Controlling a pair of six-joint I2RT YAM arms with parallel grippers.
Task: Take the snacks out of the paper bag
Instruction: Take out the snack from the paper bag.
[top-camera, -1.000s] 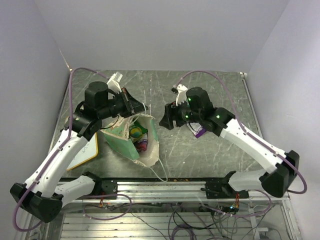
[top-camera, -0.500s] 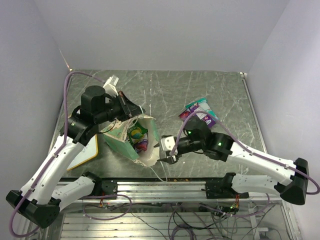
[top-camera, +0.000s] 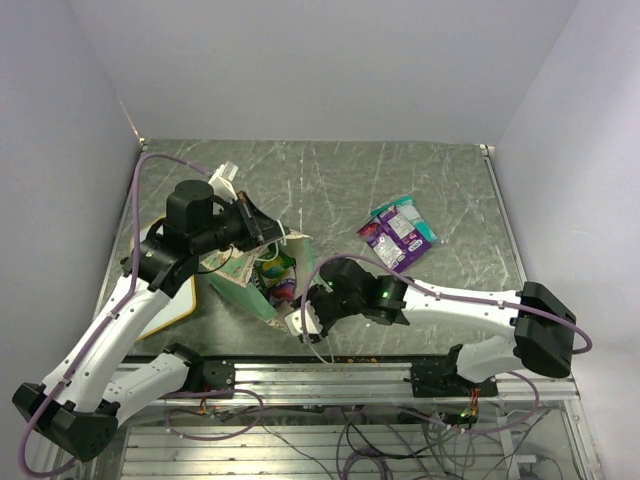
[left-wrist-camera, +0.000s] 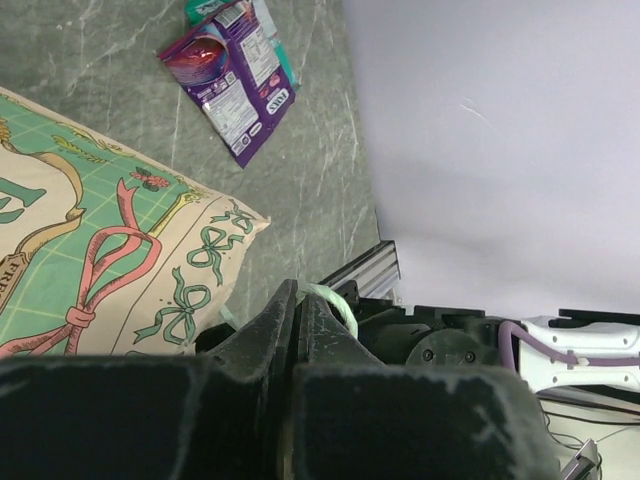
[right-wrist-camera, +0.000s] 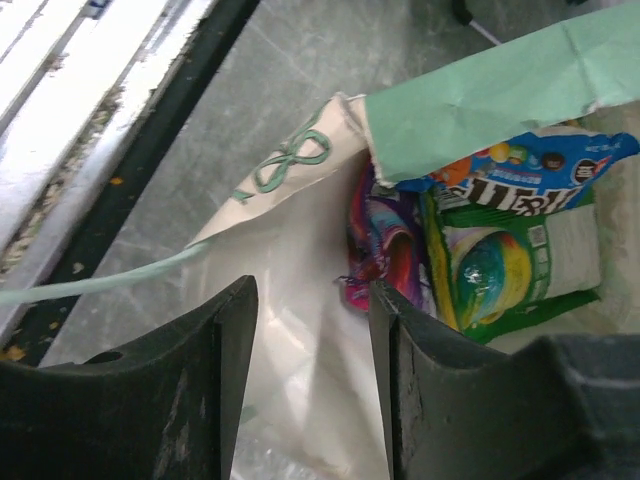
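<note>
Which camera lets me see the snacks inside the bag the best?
The right wrist view: it looks straight into the paper bag mouth at the snacks close up. The top view shows them tiny; the left wrist view shows only the bag's outside.

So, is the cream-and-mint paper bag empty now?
No: the right wrist view shows a blue foil packet, a green-white packet and a pink-purple packet inside the paper bag.

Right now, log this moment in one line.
left fingers shut on paper bag | right fingers open at its mouth | purple packet, teal packet out
</note>
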